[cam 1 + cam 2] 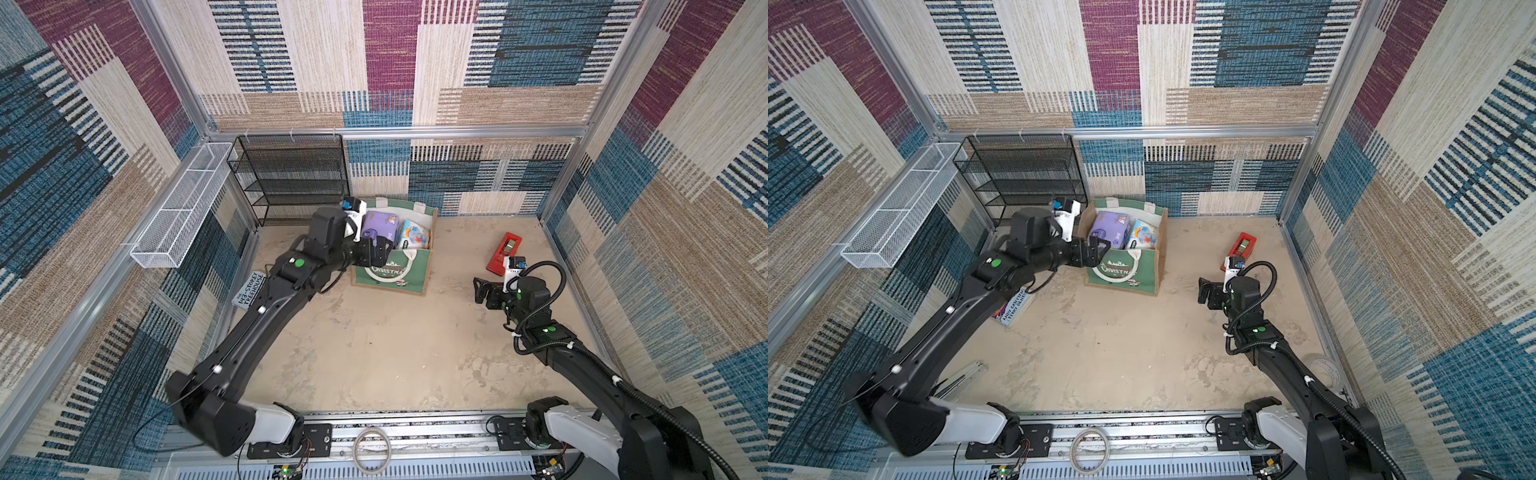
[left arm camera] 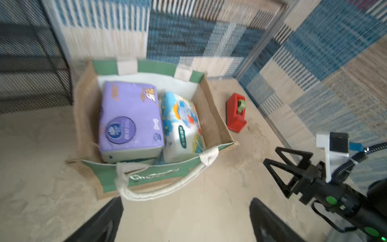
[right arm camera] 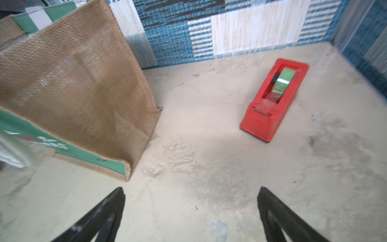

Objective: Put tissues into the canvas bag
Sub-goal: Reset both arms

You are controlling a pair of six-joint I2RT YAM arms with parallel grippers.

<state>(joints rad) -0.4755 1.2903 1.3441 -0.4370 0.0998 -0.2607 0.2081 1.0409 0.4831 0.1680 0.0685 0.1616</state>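
The canvas bag [image 1: 411, 274] [image 1: 1144, 278] stands open near the back wall, green front towards me. Inside it lie tissues: a lilac pack [image 1: 380, 226] [image 1: 1111, 228] [image 2: 129, 119] and a white elephant pack [image 1: 413, 235] [image 1: 1142, 237] [image 2: 182, 123] side by side on top. My left gripper [image 1: 376, 251] [image 1: 1098, 251] [image 2: 186, 205] hovers open at the bag's front left rim, with nothing between its fingers. My right gripper [image 1: 480, 291] [image 1: 1203, 291] [image 3: 191, 192] stands open and empty over bare floor, to the right of the bag's jute side [image 3: 83, 83].
A red tape dispenser [image 1: 505, 253] [image 1: 1239, 249] [image 3: 274, 100] lies right of the bag. A black wire-mesh shelf [image 1: 291, 178] stands at the back left, with a white wire basket [image 1: 178, 208] on the left wall. A book [image 1: 249, 291] lies under my left arm.
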